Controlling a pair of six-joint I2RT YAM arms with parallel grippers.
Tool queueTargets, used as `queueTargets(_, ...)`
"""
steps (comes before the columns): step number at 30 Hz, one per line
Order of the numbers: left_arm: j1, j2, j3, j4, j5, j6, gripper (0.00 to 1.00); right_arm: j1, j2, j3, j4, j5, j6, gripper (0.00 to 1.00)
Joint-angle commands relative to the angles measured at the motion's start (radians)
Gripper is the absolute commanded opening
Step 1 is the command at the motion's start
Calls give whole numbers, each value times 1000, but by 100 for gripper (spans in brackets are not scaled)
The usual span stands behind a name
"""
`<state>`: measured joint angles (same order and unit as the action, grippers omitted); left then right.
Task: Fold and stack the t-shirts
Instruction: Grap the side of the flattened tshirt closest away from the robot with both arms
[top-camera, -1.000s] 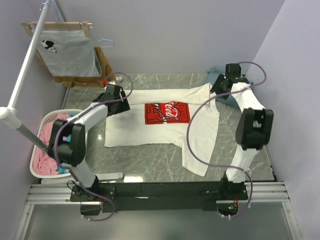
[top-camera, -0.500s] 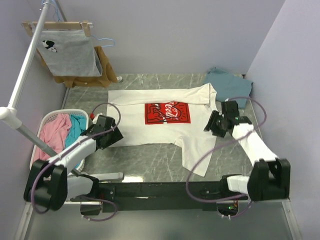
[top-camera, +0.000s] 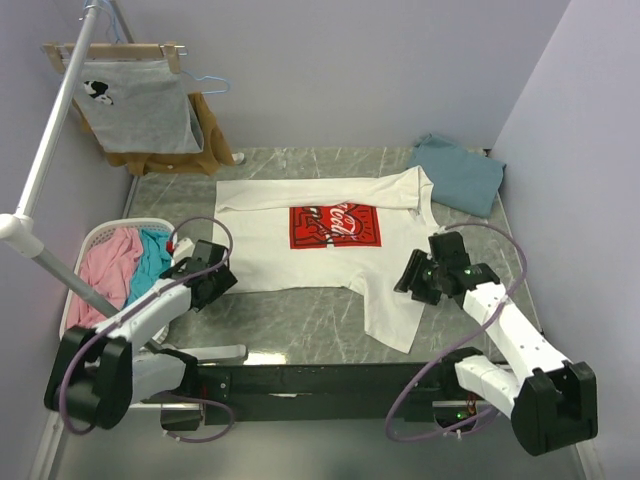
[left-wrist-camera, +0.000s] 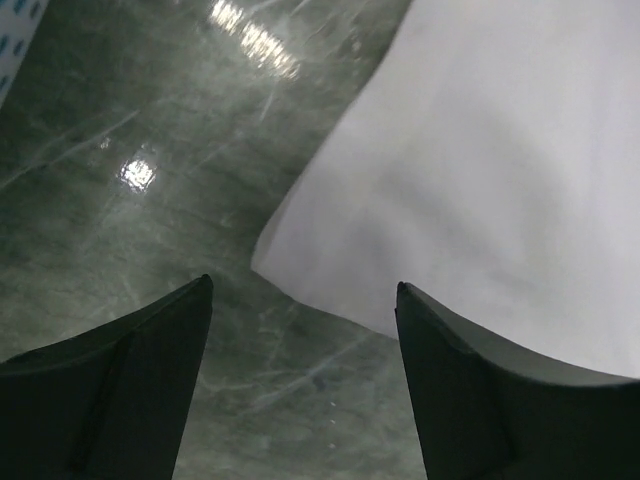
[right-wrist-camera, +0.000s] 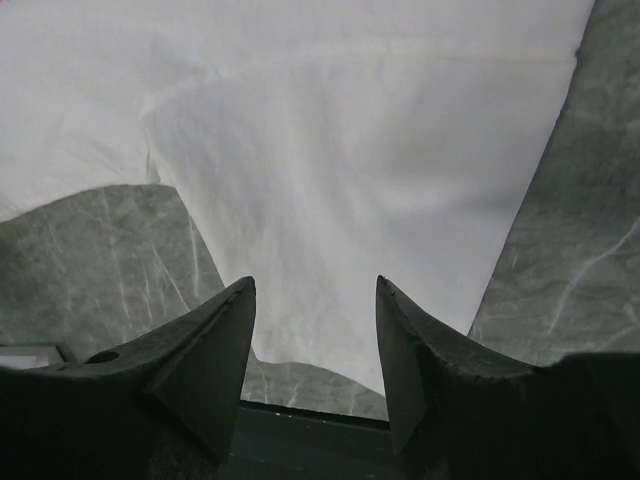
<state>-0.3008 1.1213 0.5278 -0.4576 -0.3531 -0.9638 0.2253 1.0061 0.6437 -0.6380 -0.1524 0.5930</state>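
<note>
Table (top-camera: 300, 325) in green marble is covered across the middle by the white t-shirt (top-camera: 320, 262), which is laid flat with the red logo (top-camera: 335, 225) up and one sleeve spread toward the near edge. Laundry basket (top-camera: 118, 226) is set at the left edge and filled with pink and teal cloth. Teal-blue t-shirt (top-camera: 460, 172) is folded flat at the far right corner, just beside the white one's collar. Left gripper (left-wrist-camera: 305, 290) is held low over the white shirt's near-left hem corner, jaws spread, nothing pinched. Right gripper (right-wrist-camera: 315, 285) is held over the near sleeve, jaws also spread, nothing gripped.
</note>
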Motion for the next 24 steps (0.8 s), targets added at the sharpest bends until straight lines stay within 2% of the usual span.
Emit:
queueTargets(1,-1,99,12,36,-18,-21,76,22,-87,-39,-66,-1,77,59)
queueTargets(5,17,135,-6,85,-1,-7,70,54,-147,-70,-130,-21,143,58)
queueTargets(8,20,141,-2,99,8,5,59,140,-176,-88,-175,45,218,58)
queueTargets(9,22,144,0,96,8,7,46,152,-181,-99,-213,60,231,58)
queueTargets(10,22,143,0,93,8,7,37,173,-193,-108,-227,80,263,57)
queueTargets(11,22,140,-2,94,16,11,22,186,-230,-130,-241,86,286,57)
queueTargets(14,23,124,-11,91,28,20,1,218,-322,-168,-270,106,355,57)
queueTargets(18,22,86,-9,74,49,25,1,226,-342,-191,-345,151,387,57)
queueTargets(24,22,17,21,28,74,37,1,301,-305,-196,-339,189,471,57)
